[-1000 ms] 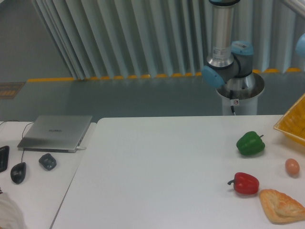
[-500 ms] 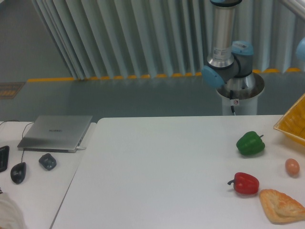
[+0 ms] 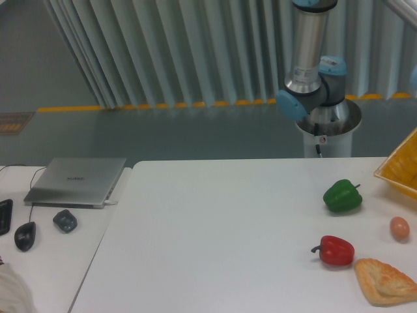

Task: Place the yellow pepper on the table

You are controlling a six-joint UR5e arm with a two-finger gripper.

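**Arm upright behind the table, gripper and yellow pepper out of frame**

The fingers cannot be seen: only the arm's base and lower joints (image 3: 311, 85) show, standing behind the far edge of the white table (image 3: 221, 241), with the silver upper link running up past the top edge of the picture. Whether the fingers are spread, pressed together or pinching anything cannot be told. With them out of view, places cannot be given from the fingers; they are given from the arm's base.

No yellow pepper shows anywhere in the view, so its place cannot be told.

On the table, in front of the base and a little to the right in the picture, lies a green bell pepper (image 3: 342, 196). Nearer the camera is a red bell pepper (image 3: 336, 250), and just beside that, at the lower right corner, a flat golden-brown pastry (image 3: 384, 282). A brown egg (image 3: 399, 227) rests between the pastry and a yellow basket (image 3: 399, 171) that is cut off by the right edge; what the basket holds cannot be seen.

Well away from the base, at the left of the picture, a smaller white desk (image 3: 58, 261) carries a closed grey laptop (image 3: 77, 180), a dark mouse (image 3: 25, 235) and a small dark object (image 3: 65, 220).
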